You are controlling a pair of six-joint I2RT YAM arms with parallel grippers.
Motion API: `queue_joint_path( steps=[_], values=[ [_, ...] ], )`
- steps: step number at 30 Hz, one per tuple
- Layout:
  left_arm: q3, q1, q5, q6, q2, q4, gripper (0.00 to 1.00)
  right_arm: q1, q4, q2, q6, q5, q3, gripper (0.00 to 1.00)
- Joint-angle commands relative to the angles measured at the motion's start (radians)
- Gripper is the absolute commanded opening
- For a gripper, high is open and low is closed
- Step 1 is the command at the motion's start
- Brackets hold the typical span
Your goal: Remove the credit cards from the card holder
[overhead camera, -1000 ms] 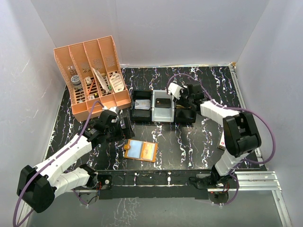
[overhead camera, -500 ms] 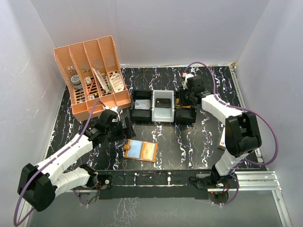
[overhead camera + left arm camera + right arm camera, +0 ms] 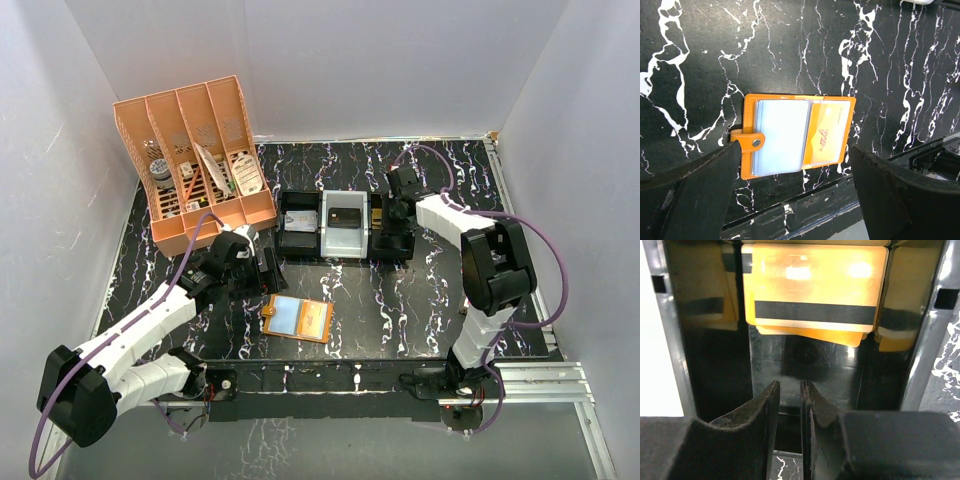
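The card holder [image 3: 297, 319] lies open and flat on the black marble table near the front edge. In the left wrist view the card holder [image 3: 797, 135] shows a pale blue panel [image 3: 780, 136] on its left half and an orange printed card [image 3: 829, 134] on its right; the snap tab is loose. My left gripper [image 3: 266, 270] [image 3: 800, 200] is wide open and empty, above and just behind the holder. My right gripper [image 3: 393, 218] [image 3: 790, 390] is almost shut with nothing in it, inside the right black tray compartment.
Two stacked gold-coloured flat pieces with a black stripe [image 3: 815, 290] lie in the right black compartment [image 3: 392, 247]. A white tray [image 3: 330, 245] holds a small black card [image 3: 343, 217]. A pale card [image 3: 298, 222] lies in the left black compartment. An orange desk organizer [image 3: 195, 165] stands back left.
My right gripper has lowered into the right black compartment. My left arm and the card holder have barely moved.
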Motion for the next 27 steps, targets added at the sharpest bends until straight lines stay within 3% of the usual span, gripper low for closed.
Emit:
queue_joint_path(
  steps=[1,16,22,27],
  values=[
    [0.003,0.002,0.051,0.011,-0.013,0.026,0.87,-0.002,0.035,0.038,0.048,0.068,0.066,0.21],
    [0.005,0.002,0.14,0.03,0.032,0.087,0.86,0.0,0.154,0.11,0.06,0.218,0.072,0.25],
    [0.008,0.002,0.162,0.039,0.047,0.094,0.85,0.001,0.215,0.104,0.063,0.224,0.06,0.29],
    [0.015,0.002,0.172,0.056,0.054,0.079,0.85,0.002,0.168,0.042,0.064,0.172,0.054,0.32]
  ],
)
